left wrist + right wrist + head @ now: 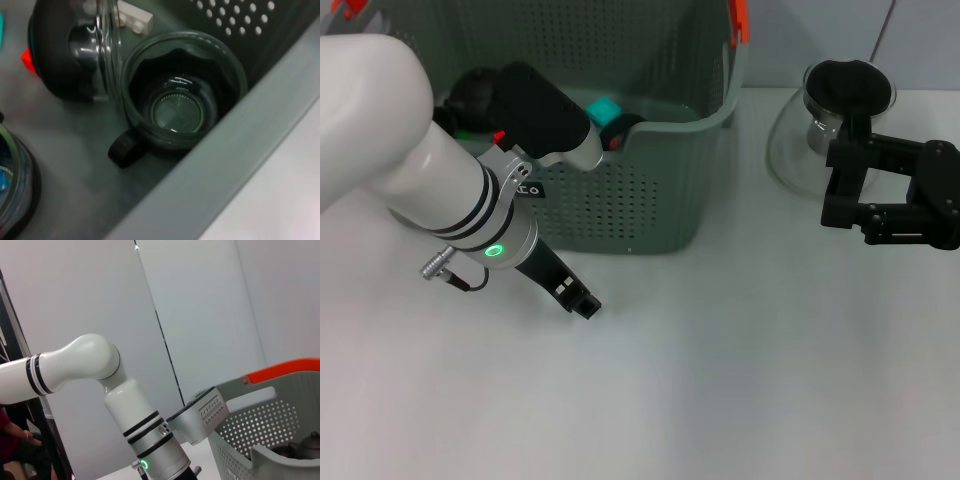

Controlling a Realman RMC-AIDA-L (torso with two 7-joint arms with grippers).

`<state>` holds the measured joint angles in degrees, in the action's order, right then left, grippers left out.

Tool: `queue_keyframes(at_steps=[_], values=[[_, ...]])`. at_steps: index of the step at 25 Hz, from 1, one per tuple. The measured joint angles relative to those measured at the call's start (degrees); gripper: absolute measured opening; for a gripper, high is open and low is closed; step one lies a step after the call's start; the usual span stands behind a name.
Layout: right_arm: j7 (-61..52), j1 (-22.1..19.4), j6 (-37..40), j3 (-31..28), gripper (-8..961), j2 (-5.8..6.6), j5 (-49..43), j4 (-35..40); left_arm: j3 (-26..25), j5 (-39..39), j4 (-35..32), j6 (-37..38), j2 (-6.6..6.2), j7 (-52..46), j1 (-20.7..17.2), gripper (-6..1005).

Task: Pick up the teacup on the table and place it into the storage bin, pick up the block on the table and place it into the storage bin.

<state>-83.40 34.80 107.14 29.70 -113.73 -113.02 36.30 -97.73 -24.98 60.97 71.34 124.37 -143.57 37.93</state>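
The storage bin (650, 190), a grey-green perforated basket with an orange clip, stands at the table's back centre. My left arm reaches past its front wall, and the left gripper (612, 133) is down at the table in front of it. The left wrist view looks straight into the bin (235, 165). There the glass teacup (182, 107) with a black handle stands upright on the floor against the wall. A teal block (605, 108) lies in the bin, and a small white block (135, 17) lies farther in. My right gripper (842, 185) is parked at the right, beside the pitcher.
A glass pitcher with a black lid (825, 120) stands right of the bin, just behind my right gripper. Inside the bin are a round black object (60, 50), a red piece (27, 57) and another glass vessel (15, 190). The white table (720, 380) spreads in front.
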Motion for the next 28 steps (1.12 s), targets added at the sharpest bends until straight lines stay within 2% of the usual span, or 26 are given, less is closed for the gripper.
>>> queue_keyframes(at_steps=[20, 25, 28], values=[[0.1, -0.1, 0.1, -0.3, 940, 0.00, 0.0, 0.0, -0.3, 0.3, -1.0, 0.3, -0.10, -1.4, 0.8, 486], [0.3, -0.4, 0.3, -0.3, 941, 0.04, 0.3, 0.0, -0.5, 0.3, -0.7, 1.7, -0.17, -1.6, 0.9, 433], [0.4, -0.6, 0.3, -0.3, 941, 0.06, 0.4, 0.0, -2.6, -0.4, 1.9, 5.6, -0.21, -0.7, 0.5, 411]])
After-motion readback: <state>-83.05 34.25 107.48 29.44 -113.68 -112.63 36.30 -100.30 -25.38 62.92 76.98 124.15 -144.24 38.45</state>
